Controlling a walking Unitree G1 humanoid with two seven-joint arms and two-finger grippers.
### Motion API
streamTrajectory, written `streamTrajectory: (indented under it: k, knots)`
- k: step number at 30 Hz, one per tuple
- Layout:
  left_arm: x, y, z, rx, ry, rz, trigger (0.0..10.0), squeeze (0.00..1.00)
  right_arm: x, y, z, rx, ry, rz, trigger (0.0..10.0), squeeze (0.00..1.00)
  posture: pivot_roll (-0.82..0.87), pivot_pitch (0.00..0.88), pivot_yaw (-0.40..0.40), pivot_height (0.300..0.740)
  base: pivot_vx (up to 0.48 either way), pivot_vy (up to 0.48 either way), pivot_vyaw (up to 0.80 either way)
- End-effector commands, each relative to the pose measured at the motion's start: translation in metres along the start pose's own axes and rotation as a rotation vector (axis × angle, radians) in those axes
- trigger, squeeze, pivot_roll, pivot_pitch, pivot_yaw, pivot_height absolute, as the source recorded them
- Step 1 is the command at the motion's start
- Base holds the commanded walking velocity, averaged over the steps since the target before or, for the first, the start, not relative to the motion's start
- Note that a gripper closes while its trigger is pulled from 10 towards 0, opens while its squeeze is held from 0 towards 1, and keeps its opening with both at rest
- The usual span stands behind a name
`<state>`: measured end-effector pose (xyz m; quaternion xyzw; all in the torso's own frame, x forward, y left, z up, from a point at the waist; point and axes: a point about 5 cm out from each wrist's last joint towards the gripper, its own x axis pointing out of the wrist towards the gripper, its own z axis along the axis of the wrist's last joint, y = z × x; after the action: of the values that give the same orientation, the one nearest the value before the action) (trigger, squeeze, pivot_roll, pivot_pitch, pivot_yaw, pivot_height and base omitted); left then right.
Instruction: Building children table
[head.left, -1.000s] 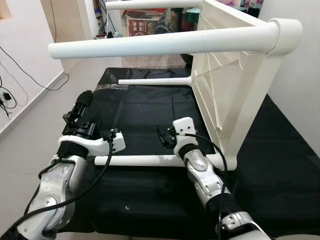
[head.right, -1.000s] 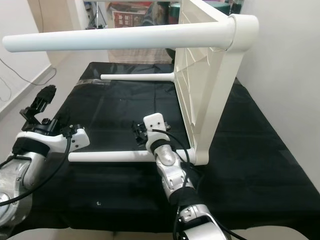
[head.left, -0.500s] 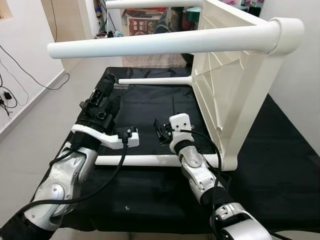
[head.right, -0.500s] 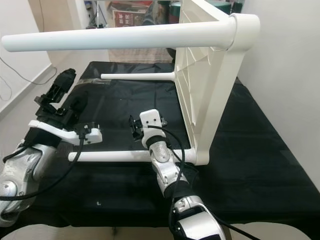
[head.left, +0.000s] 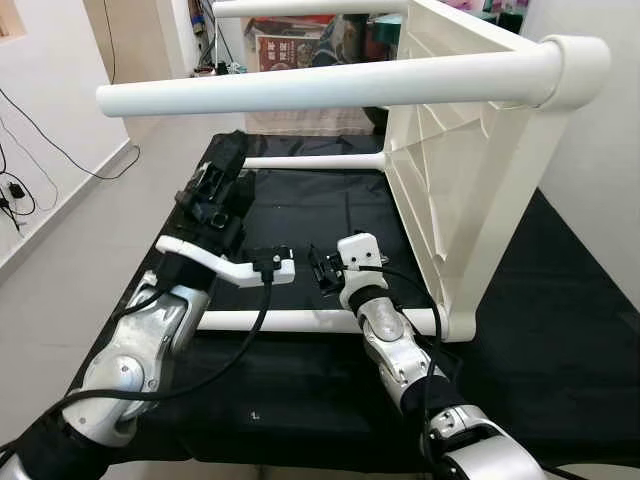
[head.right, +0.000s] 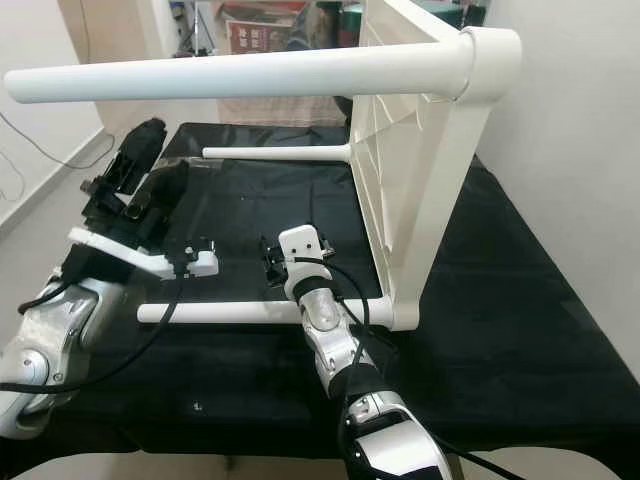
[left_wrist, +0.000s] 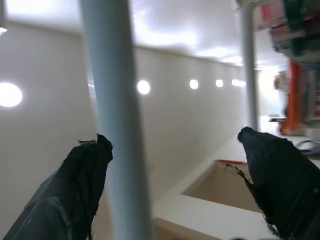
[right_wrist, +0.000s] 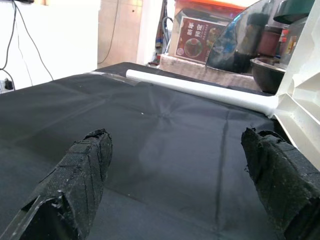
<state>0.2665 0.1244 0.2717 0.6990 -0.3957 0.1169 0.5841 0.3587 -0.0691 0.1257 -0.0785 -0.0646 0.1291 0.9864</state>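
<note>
The left end effector (head.left: 222, 180) is raised with fingers spread wide toward the upper leg (head.left: 320, 88), gripping nothing; the right end effector (head.left: 322, 268), also spread and empty, hovers just above the lower leg (head.left: 300, 321). The table (head.left: 450, 170) lies on its side on a black-clothed desk (head.left: 560, 330), and looks light, stiff and smooth, probably slippery, so a leg near the top seems the best hold. Beyond are a pale floor (head.left: 70, 230), white walls and clutter.

A plain white children's table (head.left: 455, 150) lies on a black cloth (head.left: 560, 330); silver arms, black fingers (right_wrist: 80, 180).
</note>
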Motion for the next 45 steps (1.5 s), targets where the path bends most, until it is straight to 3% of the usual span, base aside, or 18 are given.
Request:
streamTrajectory:
  k: [1,7,13,18,23,27,36,37,42,43,45]
  knots:
    - [0.0,0.002,-0.003,0.037,-0.006,0.015,10.0,0.0,0.002,0.001,0.003,-0.009,-0.017,0.0,10.0,0.0,0.17,0.0,-0.049,0.74,0.0,0.0,0.0]
    - [0.0,0.007,-0.001,0.05,0.009,0.051,10.0,0.0,0.001,0.002,0.002,-0.013,-0.017,0.004,10.0,0.0,0.17,0.0,-0.052,0.74,0.0,0.0,0.0]
    - [0.003,0.011,-0.012,0.076,0.046,0.077,10.0,0.0,0.001,0.001,0.0,-0.02,-0.013,0.007,10.0,0.0,0.17,0.0,-0.053,0.74,0.0,0.0,0.0]
    - [0.012,0.024,-0.035,0.136,0.094,0.135,10.0,0.0,0.002,0.0,-0.002,-0.026,-0.003,0.008,10.0,0.0,0.17,0.0,-0.055,0.74,0.0,0.0,0.0]
    - [0.017,0.03,-0.045,0.16,0.119,0.155,10.0,0.0,0.001,0.001,-0.004,-0.025,0.006,0.009,10.0,0.0,0.17,0.0,-0.057,0.74,0.0,0.0,0.0]
    - [0.018,0.029,-0.057,0.121,0.176,0.138,10.0,0.0,0.001,0.0,-0.005,-0.024,0.012,0.009,10.0,0.0,0.17,0.0,-0.057,0.74,0.0,0.0,0.0]
    - [0.015,0.018,-0.061,0.054,0.222,0.072,9.6,0.0,0.001,-0.002,-0.005,-0.023,0.015,0.003,10.0,0.0,0.16,0.0,-0.056,0.74,0.0,0.0,0.0]
    - [0.016,0.016,-0.063,0.045,0.231,0.064,8.7,0.0,0.001,-0.002,-0.006,-0.024,0.016,0.002,10.0,0.0,0.16,0.0,-0.056,0.74,0.0,0.0,0.0]
    - [0.02,0.013,-0.069,0.008,0.237,0.041,8.9,0.0,0.001,-0.003,-0.006,-0.025,0.018,0.002,10.0,0.0,0.16,0.0,-0.057,0.74,0.0,0.0,0.0]
    - [0.023,0.011,-0.069,-0.003,0.23,0.032,9.7,0.0,0.002,-0.003,-0.006,-0.025,0.017,0.001,10.0,0.0,0.16,0.0,-0.054,0.74,0.0,0.0,0.0]
    - [0.025,0.01,-0.068,-0.005,0.22,0.024,10.0,0.0,0.002,-0.003,-0.005,-0.024,0.016,0.001,10.0,0.0,0.16,0.0,-0.051,0.74,0.0,0.0,0.0]
